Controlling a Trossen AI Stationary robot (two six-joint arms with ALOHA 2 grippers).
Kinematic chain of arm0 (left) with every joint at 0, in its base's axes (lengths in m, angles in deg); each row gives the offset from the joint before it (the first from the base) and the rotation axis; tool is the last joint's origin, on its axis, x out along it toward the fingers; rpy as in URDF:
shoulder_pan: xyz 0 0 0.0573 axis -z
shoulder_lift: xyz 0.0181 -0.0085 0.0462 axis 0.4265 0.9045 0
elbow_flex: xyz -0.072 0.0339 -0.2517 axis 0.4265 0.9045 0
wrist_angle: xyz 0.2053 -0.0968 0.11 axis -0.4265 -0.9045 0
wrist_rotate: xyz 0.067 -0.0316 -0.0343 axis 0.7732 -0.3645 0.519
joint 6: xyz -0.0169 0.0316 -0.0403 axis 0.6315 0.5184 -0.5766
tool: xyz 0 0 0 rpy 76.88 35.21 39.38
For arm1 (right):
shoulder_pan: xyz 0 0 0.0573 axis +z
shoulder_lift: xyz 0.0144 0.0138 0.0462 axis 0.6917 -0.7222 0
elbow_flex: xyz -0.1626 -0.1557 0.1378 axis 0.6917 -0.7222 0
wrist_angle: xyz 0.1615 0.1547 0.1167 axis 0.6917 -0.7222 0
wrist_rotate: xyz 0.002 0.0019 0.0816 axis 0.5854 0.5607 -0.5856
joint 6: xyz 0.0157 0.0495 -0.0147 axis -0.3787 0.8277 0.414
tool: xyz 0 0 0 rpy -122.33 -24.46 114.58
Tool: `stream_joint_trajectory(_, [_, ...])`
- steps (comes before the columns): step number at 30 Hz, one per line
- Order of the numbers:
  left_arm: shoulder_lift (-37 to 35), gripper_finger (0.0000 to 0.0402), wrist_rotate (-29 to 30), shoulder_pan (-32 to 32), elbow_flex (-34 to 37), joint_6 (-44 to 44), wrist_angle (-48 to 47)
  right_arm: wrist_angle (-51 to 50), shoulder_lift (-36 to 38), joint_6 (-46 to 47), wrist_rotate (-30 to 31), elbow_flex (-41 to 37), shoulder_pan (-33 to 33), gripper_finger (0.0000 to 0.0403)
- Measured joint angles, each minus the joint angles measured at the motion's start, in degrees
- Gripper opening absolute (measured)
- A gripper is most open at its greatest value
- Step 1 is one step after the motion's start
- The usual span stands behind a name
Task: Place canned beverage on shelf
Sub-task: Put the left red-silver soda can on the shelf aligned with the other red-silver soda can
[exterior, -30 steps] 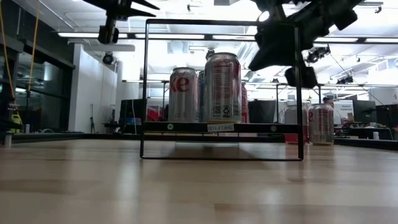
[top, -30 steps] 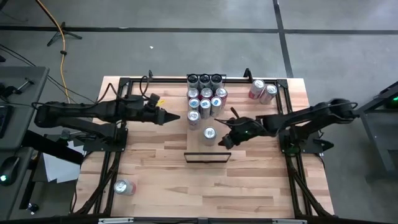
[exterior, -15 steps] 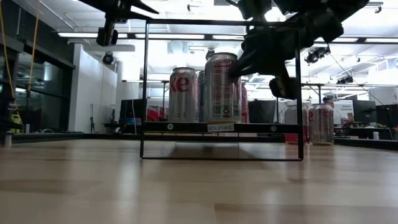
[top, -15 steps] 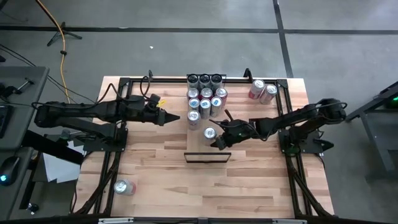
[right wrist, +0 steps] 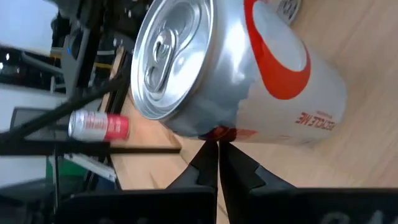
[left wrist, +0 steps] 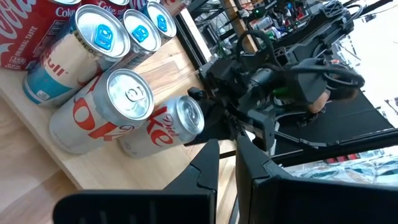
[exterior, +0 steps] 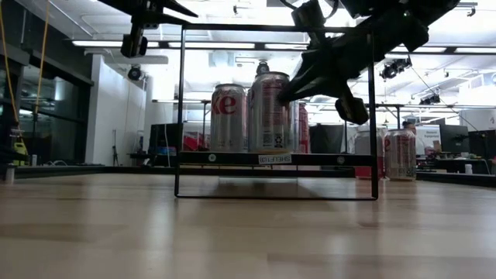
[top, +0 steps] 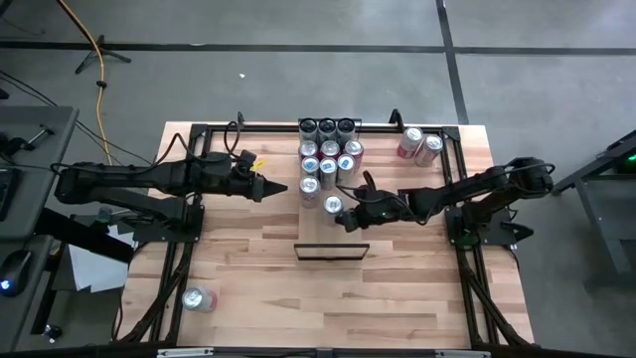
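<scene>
Fingertips of my right gripper (top: pixel 343 215) are pressed together with nothing between them, and they are resting against the side of a silver-and-red soda can (top: pixel 333 206) near its upper rim. In my right wrist view the closed fingers (right wrist: pixel 214 163) are meeting the can (right wrist: pixel 236 74) right at its red marking, with the pull-tab top turned toward the camera. That can is standing upright on the shelf (top: pixel 332 235), the pale narrow panel just below my gripper, and from table height it is showing as the front can (exterior: pixel 270 113) sitting on the shelf's board (exterior: pixel 275 158) inside a thin black frame (exterior: pixel 180 108). Just beyond it, away from my fingertips, more cans (top: pixel 329 151) are standing packed in rows toward the far end of the shelf. Farther behind my right arm, two red-and-silver cans (top: pixel 418 145) are standing near the back corner of the table (top: pixel 248 278).

My left gripper (top: pixel 281 187) is hovering on the other side of the shelf, also shut and empty, its tip pointing at the rows of cans. From its wrist camera the closed fingers (left wrist: pixel 208 163) are aiming at the front can (left wrist: pixel 163 127), with my right gripper (left wrist: pixel 239 109) visible behind it. Well away from both hands, one stray can (top: pixel 199 299) is standing upright near the table's front left corner.
</scene>
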Motion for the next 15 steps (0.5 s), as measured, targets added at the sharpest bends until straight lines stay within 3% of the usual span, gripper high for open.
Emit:
stream_joint_trajectory(10, [0.0, 0.0, 0.0, 0.0, 0.0, 0.0, -0.1, 2.7, 0.0, 0.1, 2.2, 0.0, -2.2, 0.0])
stream_joint_trajectory(15, [0.0, 0.0, 0.0, 0.0, 0.0, 0.0, -0.7, 2.8, -0.2, 2.2, -1.7, 0.0, -1.4, 0.0])
